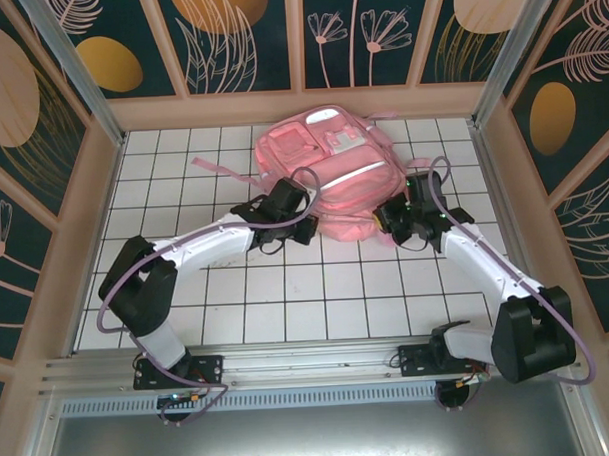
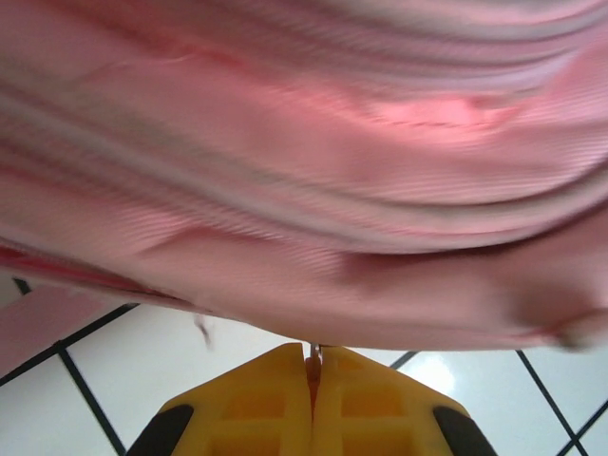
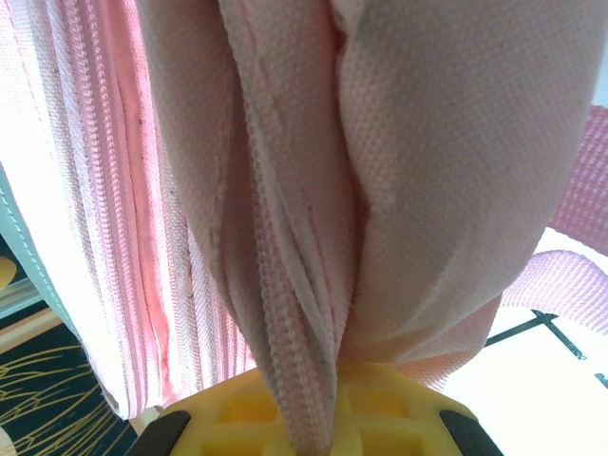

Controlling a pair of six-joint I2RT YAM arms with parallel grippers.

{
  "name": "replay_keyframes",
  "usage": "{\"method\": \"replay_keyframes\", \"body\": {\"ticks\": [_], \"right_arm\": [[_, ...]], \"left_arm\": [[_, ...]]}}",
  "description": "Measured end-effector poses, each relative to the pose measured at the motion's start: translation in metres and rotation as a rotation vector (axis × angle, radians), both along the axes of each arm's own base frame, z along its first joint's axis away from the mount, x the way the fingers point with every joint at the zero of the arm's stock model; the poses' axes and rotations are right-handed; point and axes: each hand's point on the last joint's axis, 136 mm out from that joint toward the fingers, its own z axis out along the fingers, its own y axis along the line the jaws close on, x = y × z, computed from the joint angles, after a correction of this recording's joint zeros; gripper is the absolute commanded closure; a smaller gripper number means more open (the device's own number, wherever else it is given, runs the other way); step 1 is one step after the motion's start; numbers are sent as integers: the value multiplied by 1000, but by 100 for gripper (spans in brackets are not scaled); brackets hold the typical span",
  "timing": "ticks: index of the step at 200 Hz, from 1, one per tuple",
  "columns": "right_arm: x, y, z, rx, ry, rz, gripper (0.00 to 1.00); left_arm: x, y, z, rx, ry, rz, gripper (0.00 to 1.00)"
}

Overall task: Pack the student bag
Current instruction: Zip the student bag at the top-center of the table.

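Top view: student bag [image 1: 328,172] lies on the white tiled table [image 1: 287,289], upper centre of frame, near the back wall. Both arms reach up to its lower edge.
- Left gripper [image 1: 303,195] meets the bag's lower left corner.
- Right gripper [image 1: 386,220] meets the lower right corner.
- The bag sits between and just above the two grippers.

Left wrist view: the left gripper [image 2: 312,370] is at bottom centre.
- Its yellow fingers [image 2: 256,408] are pressed together, with a thin sliver of pink caught in the seam at the tips.
- The student bag [image 2: 304,190] spans the whole upper frame directly above the tips, touching them.
- Tiles [image 2: 237,351] show below the fabric.

Right wrist view: the right gripper [image 3: 318,423] is at bottom centre.
- Its yellow fingers [image 3: 237,408] are pinching a bunched fold of the student bag [image 3: 380,171], with a zipper strip running down into the pinch.
- Fabric rises straight up from the tips.
- A webbing strap [image 3: 570,275] crosses at lower right.

Bag's look:
- Pink woven fabric, big and rounded.
- Front pockets with whitish patches toward the top of the frame.
- A pale, silvery stripe slants across the middle.
- Thin pink straps trail off to the upper left and to the right.
- Close up there is ribbed stitching and soft folds, with a slight sheen where light hits.
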Motion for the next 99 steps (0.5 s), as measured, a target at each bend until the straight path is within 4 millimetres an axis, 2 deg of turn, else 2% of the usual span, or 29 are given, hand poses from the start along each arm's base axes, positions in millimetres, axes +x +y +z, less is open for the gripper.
{"method": "replay_keyframes", "body": {"ticks": [31,60,84,99], "right_arm": [[3,-9,5,1,-24,-3,100],[4,-17,9,-4,-40,-11,100],[3,-18,11,-3,-50,5,100],[2,-18,9,-6,-54,18,100]], "left_arm": [[11,9,-8,-6,24,57,100],[26,32,-24,11,65,144,100],[39,44,-32,9,76,200,100],[45,50,-37,11,84,226,97]]}}
